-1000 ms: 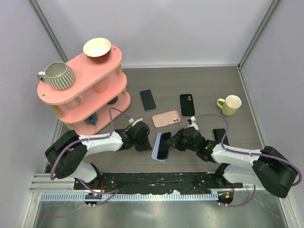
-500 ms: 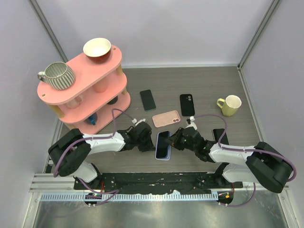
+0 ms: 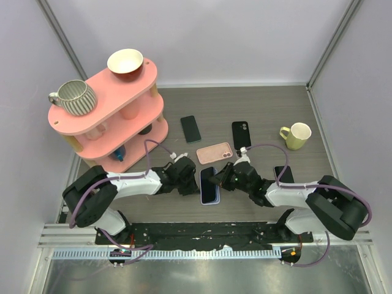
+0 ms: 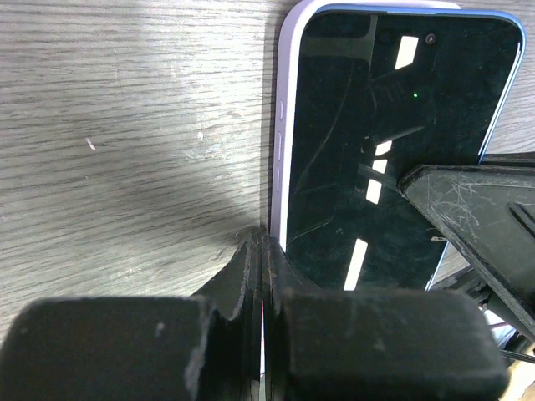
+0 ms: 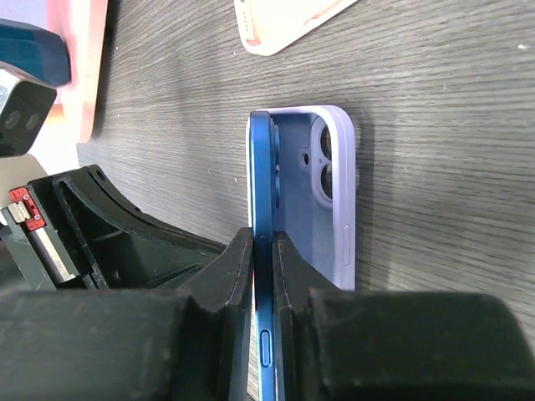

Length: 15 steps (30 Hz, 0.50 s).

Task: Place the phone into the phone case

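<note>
On a grey wooden table (image 3: 269, 107), in front of a pink shelf (image 3: 116, 116) stacked with cups, two robot arms meet low over the middle of the job: seating the phone in its case. The right claw (image 5: 263, 244) is clenched on one long edge of the blue phone (image 5: 260, 159) and holds that side tipped up. The left claw (image 4: 261, 251) is clenched on nothing, its tips set at the outer side wall of the lilac case (image 5: 338, 209) and apparently touching it, seemingly to brace it against sliding. The case lies open-side up near the table's front edge, between the two claws. The phone is only partly in: the right wrist view shows a gap between it and the case's inner face, where the camera holes are bare. The left wrist view shows the screen facing up, with the case's rim running along its left side. The next move looks to call for pressing the raised edge down until the rim closes round it, with the case held steady on the other side, before either claw lets go. A pink case (image 3: 214, 152) just beyond lies untouched.
</note>
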{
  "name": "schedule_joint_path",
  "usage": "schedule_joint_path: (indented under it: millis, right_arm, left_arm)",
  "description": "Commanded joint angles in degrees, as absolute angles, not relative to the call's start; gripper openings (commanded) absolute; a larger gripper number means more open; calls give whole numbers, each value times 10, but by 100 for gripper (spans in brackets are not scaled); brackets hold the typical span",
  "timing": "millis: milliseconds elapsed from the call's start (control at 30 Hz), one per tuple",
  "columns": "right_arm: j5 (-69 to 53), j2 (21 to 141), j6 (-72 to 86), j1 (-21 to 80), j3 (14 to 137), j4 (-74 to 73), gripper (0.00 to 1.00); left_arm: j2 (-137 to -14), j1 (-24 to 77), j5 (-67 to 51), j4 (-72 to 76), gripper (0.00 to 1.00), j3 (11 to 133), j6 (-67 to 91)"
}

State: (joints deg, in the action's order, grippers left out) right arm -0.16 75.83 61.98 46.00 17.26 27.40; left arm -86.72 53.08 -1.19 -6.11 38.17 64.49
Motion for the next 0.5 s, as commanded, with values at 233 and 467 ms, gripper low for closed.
schedule_joint_path:
  millis: [233,467]
  right_arm:
    - [16,704,571,469,273,56,45]
    - [55,644,527,455,322,-81,59]
  left_arm:
    - [-875,541,-6,-71,0,381,649]
    - [-858,542,-4,-85,0,381,649]
